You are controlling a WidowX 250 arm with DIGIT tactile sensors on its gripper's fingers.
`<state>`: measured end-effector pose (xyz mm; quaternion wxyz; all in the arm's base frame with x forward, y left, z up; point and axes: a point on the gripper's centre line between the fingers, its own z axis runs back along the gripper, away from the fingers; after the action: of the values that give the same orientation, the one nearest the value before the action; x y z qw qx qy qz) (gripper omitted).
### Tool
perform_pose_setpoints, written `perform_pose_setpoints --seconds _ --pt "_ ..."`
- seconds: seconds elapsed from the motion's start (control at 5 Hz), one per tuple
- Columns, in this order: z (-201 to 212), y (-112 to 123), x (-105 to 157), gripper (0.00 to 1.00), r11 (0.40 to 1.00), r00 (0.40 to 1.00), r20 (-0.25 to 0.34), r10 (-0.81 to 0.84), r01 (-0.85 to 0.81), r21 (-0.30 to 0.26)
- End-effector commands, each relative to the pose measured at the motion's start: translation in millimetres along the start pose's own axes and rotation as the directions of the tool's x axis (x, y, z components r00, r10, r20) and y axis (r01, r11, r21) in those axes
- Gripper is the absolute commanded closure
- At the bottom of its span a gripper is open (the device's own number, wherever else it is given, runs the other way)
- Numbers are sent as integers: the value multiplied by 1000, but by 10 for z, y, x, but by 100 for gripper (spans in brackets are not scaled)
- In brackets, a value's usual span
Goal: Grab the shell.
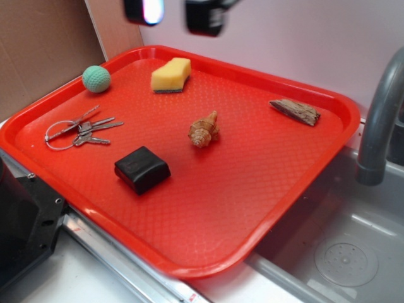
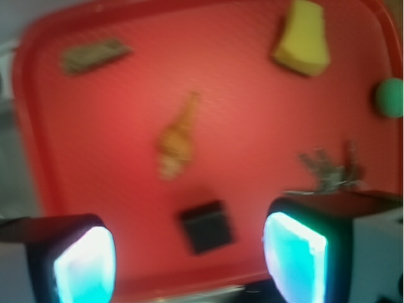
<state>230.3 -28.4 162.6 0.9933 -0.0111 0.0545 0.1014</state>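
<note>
Shell point(image 1: 204, 129) lying mid-tray point(image 1: 265, 208), on its side, long axis diagonal in exterior view: pointed tip up-right toward back rim, fat whorled end down-left toward case point(image 1: 142, 168). In wrist view shell point(image 2: 175, 142) tip up-right, wide end down. Nothing touching shell; bare tray on all sides. Black case nearest, down-left of shell, apart from it. Keys point(image 1: 79, 130) on ring farther left. Yellow sponge point(image 1: 171, 75) behind shell near back rim; green ball point(image 1: 96, 79) at back-left corner. Wood piece point(image 1: 295, 111) well off to right by rim. Gripper point(image 2: 189, 262) high above tray, only fingertips showing at top edge of exterior view point(image 1: 173, 14); jaws spread wide, nothing between them. In wrist view, glowing pads point(image 2: 85, 265) flanking case, shell above gap, blurred. Grey faucet point(image 1: 379, 120) and sink point(image 1: 344, 252) right of tray. No obstruction over shell.
</note>
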Motion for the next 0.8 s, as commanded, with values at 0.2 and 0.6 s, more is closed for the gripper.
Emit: perform_pose_setpoints --seconds 0.2,0.6 --pt "-140 261 556 0 987 980 119 158 -157 -18" --pt "-210 -190 523 0 996 990 108 88 -87 -20"
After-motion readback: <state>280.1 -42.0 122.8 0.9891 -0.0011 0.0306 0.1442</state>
